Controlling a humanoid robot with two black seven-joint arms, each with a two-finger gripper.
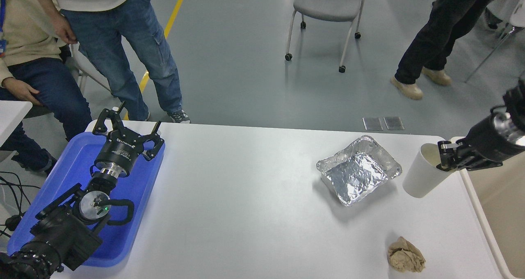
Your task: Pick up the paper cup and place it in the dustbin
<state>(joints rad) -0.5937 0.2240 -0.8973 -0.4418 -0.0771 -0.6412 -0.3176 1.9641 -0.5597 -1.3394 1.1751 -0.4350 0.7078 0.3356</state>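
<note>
The off-white paper cup [422, 172] hangs tilted in the air above the table's right side, its open cream mouth facing up and right. My right gripper [445, 161] is shut on the cup's rim, one finger inside the mouth, and holds it clear of the white table [254, 213]. The beige dustbin [498, 213] stands just past the table's right edge; only its pale rim and part of its inside show. The cup is left of the bin's rim, not over the opening. My left gripper [125, 127] is open, parked over the blue tray.
A crinkled foil tray [359, 170] sits just left of the cup. A crumpled brown paper ball [406, 255] lies near the front right. A blue plastic tray [98, 188] is at the left under the left arm. People stand beyond the far edge, by a chair [328, 8].
</note>
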